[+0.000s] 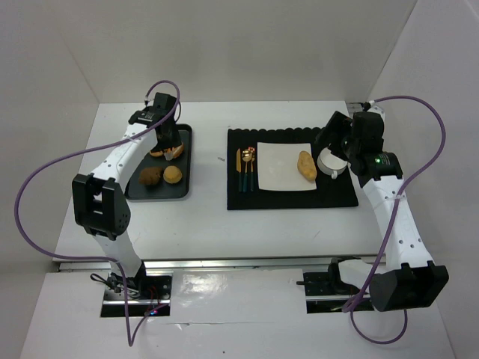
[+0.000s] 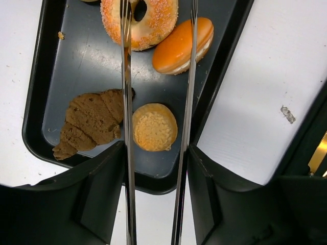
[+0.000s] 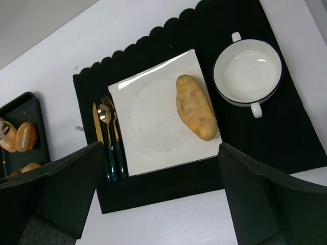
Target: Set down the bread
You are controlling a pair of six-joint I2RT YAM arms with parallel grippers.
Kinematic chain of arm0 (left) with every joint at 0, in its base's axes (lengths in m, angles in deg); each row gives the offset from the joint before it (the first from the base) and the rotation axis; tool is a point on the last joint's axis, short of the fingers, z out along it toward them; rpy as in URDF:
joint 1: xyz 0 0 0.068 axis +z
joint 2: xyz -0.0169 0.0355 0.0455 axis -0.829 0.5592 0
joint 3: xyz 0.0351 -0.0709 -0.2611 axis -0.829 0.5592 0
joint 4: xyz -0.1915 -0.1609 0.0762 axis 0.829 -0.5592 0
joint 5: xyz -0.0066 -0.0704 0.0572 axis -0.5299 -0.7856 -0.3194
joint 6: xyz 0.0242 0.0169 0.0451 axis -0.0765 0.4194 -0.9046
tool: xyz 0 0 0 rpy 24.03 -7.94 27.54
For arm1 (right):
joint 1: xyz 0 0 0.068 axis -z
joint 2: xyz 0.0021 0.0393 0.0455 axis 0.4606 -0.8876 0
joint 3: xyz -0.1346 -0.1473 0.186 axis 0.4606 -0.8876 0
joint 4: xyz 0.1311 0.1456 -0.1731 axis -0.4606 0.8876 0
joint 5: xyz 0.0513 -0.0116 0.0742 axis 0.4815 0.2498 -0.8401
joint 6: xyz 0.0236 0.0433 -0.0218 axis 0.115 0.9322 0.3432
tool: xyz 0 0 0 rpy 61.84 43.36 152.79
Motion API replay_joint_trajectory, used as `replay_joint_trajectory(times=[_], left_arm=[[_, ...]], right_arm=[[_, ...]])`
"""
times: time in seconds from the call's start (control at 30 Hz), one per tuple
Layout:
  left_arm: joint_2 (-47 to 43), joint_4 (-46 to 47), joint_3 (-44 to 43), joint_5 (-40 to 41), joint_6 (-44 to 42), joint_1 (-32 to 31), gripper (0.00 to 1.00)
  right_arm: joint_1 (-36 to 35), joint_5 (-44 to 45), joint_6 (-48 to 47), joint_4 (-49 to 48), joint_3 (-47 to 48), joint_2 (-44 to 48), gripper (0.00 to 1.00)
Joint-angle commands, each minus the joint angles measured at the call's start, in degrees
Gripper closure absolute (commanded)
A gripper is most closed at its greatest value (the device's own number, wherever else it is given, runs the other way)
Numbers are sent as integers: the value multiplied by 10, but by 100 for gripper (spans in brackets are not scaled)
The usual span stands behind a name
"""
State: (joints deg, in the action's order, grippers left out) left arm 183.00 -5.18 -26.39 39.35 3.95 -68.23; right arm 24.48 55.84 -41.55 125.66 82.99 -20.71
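Observation:
The oval roll (image 1: 305,165) lies on the right side of the white square plate (image 1: 277,176); it also shows in the right wrist view (image 3: 196,107). The black tray (image 1: 133,179) holds a sugared ring (image 2: 153,23), an orange glazed bun (image 2: 176,48), a dark-brown piece (image 2: 92,122) and a round tan bun (image 2: 155,127). My left gripper (image 1: 166,138) hovers over the tray's far end, shut on metal tongs (image 2: 127,153). The tongs' arms stand apart, one crossing the ring, the other over the orange bun's edge. My right gripper (image 1: 333,142) is open and empty above the mat's right side.
A black scalloped placemat (image 1: 292,196) carries the plate, gold cutlery with dark handles (image 1: 247,168) on its left and a white two-handled bowl (image 1: 331,163) on its right. White walls close the table at the back and both sides.

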Motion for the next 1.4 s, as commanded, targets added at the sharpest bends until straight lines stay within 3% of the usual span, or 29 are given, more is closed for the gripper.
replay_joint_trajectory(times=[0.0,0.3,0.5,0.73,1.17,1.37], left_arm=[[13,9,-27,13,14,8,39],[36,-2,-37,23,25,8,48],[22,-8,-37,29,25,8,75],[-12,-25,-56,29,20,8,95],[-72,-49,-63,34,9,-3,100],[-85,-49,-84,3,-12,-70,100]], right_arm=[[4,-6,1,-29,-5,-3,0],[4,-17,1,-34,-11,-8,0],[4,-17,1,-34,-11,-14,0],[4,-23,1,-34,-11,-14,0],[4,-23,1,-34,-16,-8,0],[4,-8,1,-28,-6,-3,0]])
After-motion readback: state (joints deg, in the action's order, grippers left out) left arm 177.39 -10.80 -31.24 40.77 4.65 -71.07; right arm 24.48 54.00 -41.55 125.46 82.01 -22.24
